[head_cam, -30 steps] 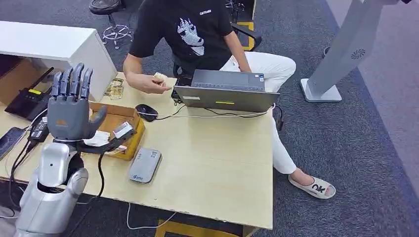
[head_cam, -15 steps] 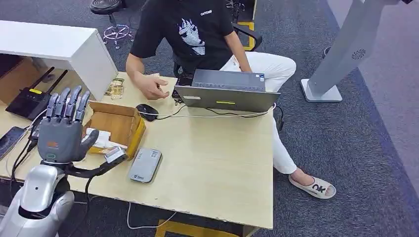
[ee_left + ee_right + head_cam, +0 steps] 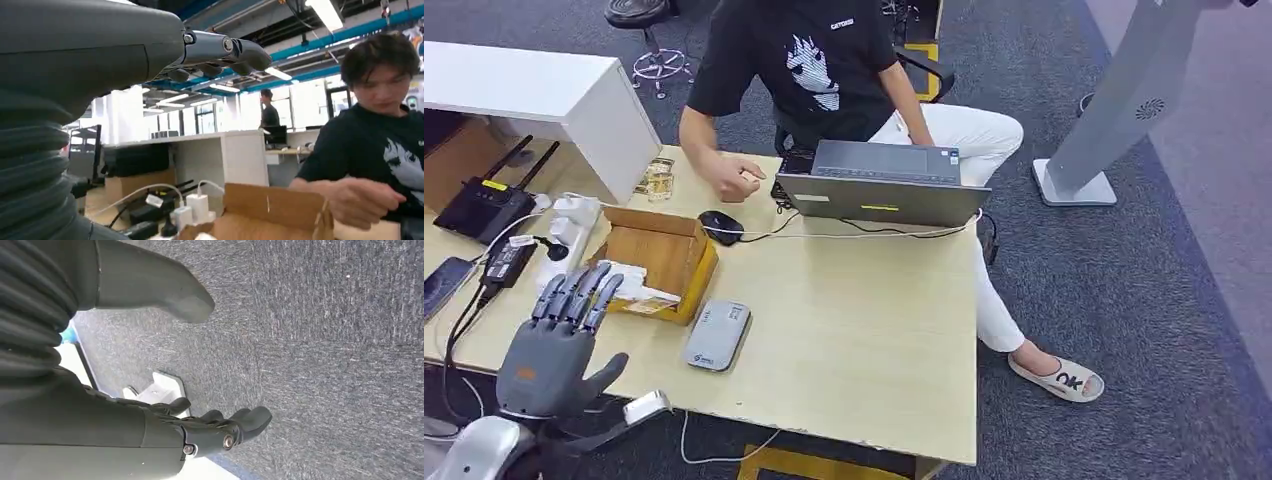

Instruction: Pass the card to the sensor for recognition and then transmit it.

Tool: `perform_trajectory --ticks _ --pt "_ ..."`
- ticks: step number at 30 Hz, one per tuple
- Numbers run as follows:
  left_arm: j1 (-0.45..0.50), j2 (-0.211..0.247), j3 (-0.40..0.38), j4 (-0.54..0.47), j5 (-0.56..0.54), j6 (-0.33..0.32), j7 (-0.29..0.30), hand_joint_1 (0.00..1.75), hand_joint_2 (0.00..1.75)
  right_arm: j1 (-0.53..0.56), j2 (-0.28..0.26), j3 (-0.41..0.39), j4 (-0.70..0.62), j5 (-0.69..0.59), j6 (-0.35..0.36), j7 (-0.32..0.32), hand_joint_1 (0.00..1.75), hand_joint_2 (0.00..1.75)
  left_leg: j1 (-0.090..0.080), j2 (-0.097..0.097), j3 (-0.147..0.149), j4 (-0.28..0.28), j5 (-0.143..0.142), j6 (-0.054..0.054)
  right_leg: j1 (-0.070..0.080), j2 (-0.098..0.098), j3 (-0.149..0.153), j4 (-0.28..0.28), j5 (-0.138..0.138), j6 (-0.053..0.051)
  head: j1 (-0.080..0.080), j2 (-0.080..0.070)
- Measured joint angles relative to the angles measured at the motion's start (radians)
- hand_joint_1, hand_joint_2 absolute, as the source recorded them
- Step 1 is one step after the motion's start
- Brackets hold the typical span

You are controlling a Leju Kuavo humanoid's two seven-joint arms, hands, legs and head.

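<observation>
Card is not in our left robot hand (image 3: pixel 554 345), spread and holding nothing, lower left; we should draw it back to rest.

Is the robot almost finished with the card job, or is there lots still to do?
It looks close to finished. The left robot hand is open and holds nothing, low at the near edge of the table. The right robot hand hangs open over the carpet. No card is in either hand. The person's hand rests closed beside the laptop; whether it holds the card cannot be told.
</observation>
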Motion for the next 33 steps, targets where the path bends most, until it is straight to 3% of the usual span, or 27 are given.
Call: perform_trajectory --ticks 12,21,33 --pt "0.018 -0.009 0.000 0.047 0.015 -0.022 0.008 0.00 1.75 -0.001 0.003 -0.008 0.000 0.023 0.002 0.019 0.00 1.75 0.000 -0.001 0.001 0.000 0.000 0.000 0.000 -0.001 0.001 0.000 0.000 0.000 0.000 0.000" --pt "-0.055 -0.043 0.000 0.192 -0.007 -0.011 0.013 0.00 1.75 -0.003 0.003 -0.008 0.000 0.053 0.007 0.023 0.00 1.75 0.000 -0.001 0.001 0.000 0.000 0.000 0.000 -0.001 0.001 0.000 0.000 0.000 0.000 0.000" --pt "-0.120 -0.060 0.001 0.294 -0.052 -0.011 0.021 0.00 1.75 -0.005 0.003 -0.008 0.000 0.092 0.011 0.027 0.00 1.75 0.000 -0.002 0.001 0.000 0.000 0.000 0.000 -0.001 0.001 0.000 0.000 0.000 0.000 0.000"
